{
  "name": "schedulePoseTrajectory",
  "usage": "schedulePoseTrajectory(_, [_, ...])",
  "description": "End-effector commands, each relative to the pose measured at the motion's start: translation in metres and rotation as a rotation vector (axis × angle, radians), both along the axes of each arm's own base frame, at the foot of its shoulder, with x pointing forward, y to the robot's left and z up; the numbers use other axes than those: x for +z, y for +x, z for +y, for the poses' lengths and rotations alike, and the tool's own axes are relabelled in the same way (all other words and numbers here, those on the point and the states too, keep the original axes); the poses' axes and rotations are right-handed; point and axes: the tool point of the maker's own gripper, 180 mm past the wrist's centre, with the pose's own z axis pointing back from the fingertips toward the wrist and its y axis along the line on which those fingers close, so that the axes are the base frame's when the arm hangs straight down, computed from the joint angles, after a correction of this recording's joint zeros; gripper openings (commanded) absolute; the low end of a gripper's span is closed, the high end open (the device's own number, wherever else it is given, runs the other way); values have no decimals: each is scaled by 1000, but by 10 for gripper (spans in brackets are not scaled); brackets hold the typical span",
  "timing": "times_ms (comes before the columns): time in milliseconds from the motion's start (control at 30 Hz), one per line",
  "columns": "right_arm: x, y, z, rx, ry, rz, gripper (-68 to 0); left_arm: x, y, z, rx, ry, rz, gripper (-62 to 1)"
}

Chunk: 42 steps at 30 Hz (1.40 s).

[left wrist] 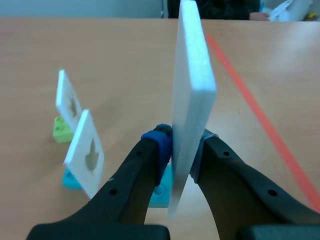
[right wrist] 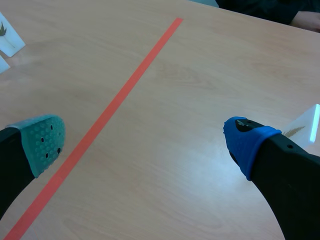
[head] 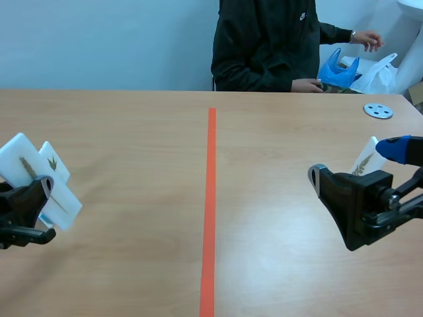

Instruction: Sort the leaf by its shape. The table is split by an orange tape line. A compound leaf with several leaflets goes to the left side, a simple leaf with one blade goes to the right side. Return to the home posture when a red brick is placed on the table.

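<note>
Leaf card (left wrist: 192, 100): upright, pinched edge-on between my left fingers (left wrist: 159, 137), over the left half of the table (head: 132, 132), well apart from the orange tape line (head: 211, 198). My right fingers (right wrist: 45, 142) are spread, holding nothing. Recommendation: lower the card vertically and release only once it is seated. Open room lies toward the tape. A standing card (left wrist: 85, 150) is just beside my outer finger, so I should not drift that way.

Three white leaf cards (head: 20, 155) left of the orange tape line (head: 211, 198), a fourth card (head: 365, 160) right of it, one grey disc (head: 378, 110), seemingly two plastic bags (head: 340, 71), one person (head: 264, 46)
</note>
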Motion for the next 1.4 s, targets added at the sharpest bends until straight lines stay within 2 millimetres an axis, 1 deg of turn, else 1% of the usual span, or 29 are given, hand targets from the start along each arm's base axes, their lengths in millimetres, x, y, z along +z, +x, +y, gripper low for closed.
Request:
schedulePoseTrajectory(0, [11, 6, -1, 2, 4, -44, 4, 0, 3, 3, 20, -12, -14, -554])
schedulePoseTrajectory(133, [11, 6, -1, 2, 4, -44, 4, -17, 3, 16, 73, -15, 18, -554])
schedulePoseTrajectory(333, [11, 6, -1, 2, 4, -44, 4, -30, 11, 36, 146, -11, 9, -554])
schedulePoseTrajectory(467, [11, 6, -1, 2, 4, -44, 4, -34, 11, 43, 172, -13, -4, -554])
schedulePoseTrajectory(567, [11, 6, -1, 2, 4, -44, 4, -40, 8, 46, 184, -14, 2, -554])
schedulePoseTrajectory(700, [11, 6, -1, 2, 4, -44, 4, -47, 3, 56, 225, -3, 0, -553])
schedulePoseTrajectory(833, [11, 6, -1, 2, 4, -44, 4, -52, 0, 58, 231, -2, 15, -551])
schedulePoseTrajectory(900, [11, 6, -1, 2, 4, -44, 4, -52, 0, 58, 232, -2, 8, -551])
schedulePoseTrajectory(967, [11, 6, -1, 2, 4, -44, 4, -49, 0, 58, 233, -3, -6, -527])
schedulePoseTrajectory(1100, [11, 6, -1, 2, 4, -44, 4, -49, 0, 58, 233, -3, -8, -458])
schedulePoseTrajectory(1267, [11, 6, -1, 2, 4, -44, 4, -46, 1, 58, 233, -4, -22, -291])
schedulePoseTrajectory(1367, [11, 6, -1, 2, 4, -44, 4, -32, 5, 60, 235, -2, -72, -209])
